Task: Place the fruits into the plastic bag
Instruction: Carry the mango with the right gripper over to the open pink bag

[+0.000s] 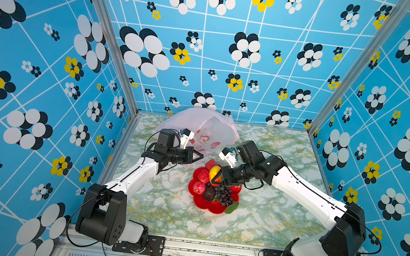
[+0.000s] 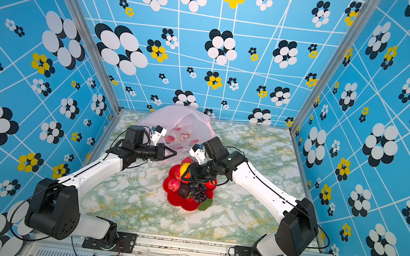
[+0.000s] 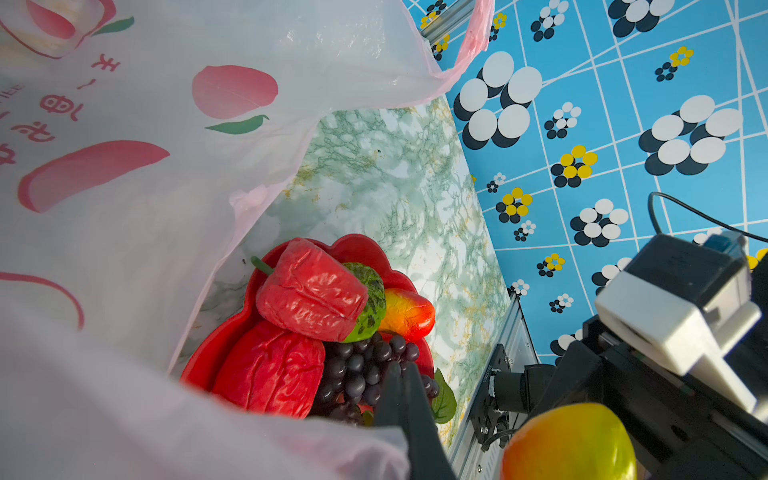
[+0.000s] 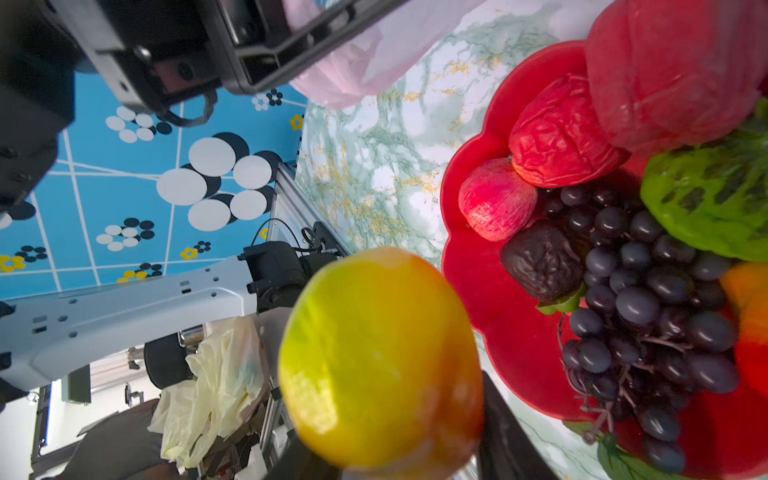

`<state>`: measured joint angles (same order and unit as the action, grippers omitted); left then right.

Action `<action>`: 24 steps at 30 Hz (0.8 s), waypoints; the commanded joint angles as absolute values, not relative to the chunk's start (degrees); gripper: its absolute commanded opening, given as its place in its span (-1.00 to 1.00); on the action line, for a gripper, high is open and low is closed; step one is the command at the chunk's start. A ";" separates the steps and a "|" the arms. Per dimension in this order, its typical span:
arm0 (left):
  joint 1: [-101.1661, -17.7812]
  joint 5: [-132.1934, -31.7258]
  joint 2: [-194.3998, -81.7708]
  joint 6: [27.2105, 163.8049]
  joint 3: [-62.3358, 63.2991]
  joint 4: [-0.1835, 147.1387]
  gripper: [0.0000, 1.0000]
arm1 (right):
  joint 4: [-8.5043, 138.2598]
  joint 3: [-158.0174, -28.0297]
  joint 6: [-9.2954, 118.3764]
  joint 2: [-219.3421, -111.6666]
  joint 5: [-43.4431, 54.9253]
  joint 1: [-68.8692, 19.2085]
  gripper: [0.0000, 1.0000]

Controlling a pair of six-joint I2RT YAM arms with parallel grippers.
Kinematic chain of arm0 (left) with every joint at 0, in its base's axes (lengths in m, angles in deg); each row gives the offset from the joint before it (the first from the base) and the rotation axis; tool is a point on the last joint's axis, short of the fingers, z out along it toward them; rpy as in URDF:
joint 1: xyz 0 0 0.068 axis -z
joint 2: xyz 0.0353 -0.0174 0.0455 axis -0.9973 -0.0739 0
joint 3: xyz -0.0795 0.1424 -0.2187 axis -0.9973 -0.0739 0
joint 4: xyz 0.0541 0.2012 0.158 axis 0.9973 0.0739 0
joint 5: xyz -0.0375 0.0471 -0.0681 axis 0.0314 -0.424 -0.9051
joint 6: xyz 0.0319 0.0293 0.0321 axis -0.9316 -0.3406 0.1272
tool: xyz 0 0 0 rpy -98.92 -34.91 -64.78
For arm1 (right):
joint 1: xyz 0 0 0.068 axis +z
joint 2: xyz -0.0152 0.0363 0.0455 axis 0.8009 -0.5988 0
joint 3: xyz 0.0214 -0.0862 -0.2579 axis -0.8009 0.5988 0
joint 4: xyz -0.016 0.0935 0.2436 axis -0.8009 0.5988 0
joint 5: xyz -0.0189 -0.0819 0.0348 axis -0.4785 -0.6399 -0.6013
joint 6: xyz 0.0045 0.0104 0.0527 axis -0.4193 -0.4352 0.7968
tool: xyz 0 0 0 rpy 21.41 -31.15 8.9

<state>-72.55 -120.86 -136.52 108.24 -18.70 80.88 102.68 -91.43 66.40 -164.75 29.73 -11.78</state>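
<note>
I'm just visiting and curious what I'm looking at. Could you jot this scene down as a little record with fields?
Left gripper: shut on the edge of the thin translucent pale-pink plastic bag, holding it up
Right gripper: closed on a yellow-orange toy mango above the red flower-shaped plate
On plate: red apple, dark purple grape bunch, dark brown fruit, bumpy green fruit
Surface: green-veined marble-look table

The right tool [image 4: 386,419] grips a yellow-orange mango [image 4: 380,353], large and close, in front of the red plate [image 4: 469,249]. On the plate lie a grape bunch [image 4: 640,299], a dark brown fruit [image 4: 540,259], a red apple [image 4: 496,199], a wrinkled red fruit [image 4: 561,133] and a bumpy green fruit [image 4: 706,195]. The plastic bag [image 4: 353,70] rests on the marbled desk [image 4: 374,174].
</note>
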 commanded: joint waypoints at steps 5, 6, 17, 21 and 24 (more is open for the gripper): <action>-72.06 -122.33 -135.71 108.57 -18.95 79.57 -1.00 | 104.50 -98.82 70.43 -170.78 30.05 -16.67 -0.21; -72.07 -122.35 -135.61 108.54 -18.97 79.61 -1.00 | 105.85 -100.58 69.95 -172.00 29.54 -17.03 -0.21; -72.00 -122.62 -135.72 108.89 -18.97 79.21 -1.00 | 107.70 -115.12 72.06 -182.28 17.79 -17.97 -0.21; -71.80 -122.69 -135.59 108.92 -19.02 79.10 -1.00 | 105.05 -117.34 75.00 -185.07 13.12 -17.97 -0.22; -71.63 -122.77 -135.63 109.13 -19.05 78.76 -1.00 | 102.37 -118.62 77.22 -187.04 10.64 -17.90 -0.22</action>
